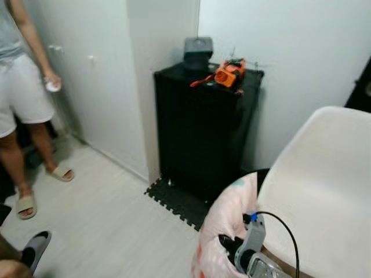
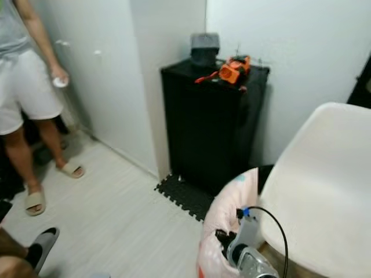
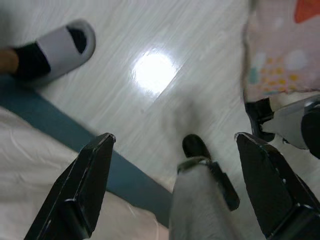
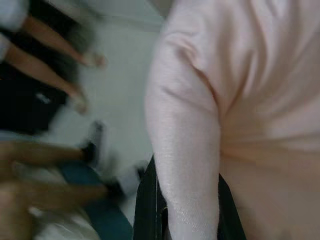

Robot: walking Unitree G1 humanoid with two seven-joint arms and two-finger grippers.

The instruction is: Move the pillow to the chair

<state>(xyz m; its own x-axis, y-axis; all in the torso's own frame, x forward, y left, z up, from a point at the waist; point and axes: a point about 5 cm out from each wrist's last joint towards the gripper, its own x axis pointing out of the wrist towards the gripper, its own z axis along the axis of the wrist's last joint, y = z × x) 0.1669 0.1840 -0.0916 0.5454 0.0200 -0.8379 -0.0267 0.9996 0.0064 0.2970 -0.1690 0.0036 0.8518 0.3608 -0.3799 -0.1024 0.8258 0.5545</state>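
The right gripper [image 1: 227,243] pinches the soft pink patterned pillow [image 1: 223,223] beside the white moulded chair [image 1: 324,191], not yet placed; the left gripper [image 3: 175,187] hangs with fingers spread.

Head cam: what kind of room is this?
Likely a home bedroom corner: white wardrobe-style doors, a black cabinet against the wall, a white chair, pale plank floor.

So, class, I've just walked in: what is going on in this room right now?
The robot's right gripper is shut on a fold of a pink pillow, holding it up beside a white chair; the pillow is not yet on the seat. The left gripper hangs open over the pale floor. A person in sandals stands by the white doors to the left. Against the wall stands a black cabinet with an orange tool on top.
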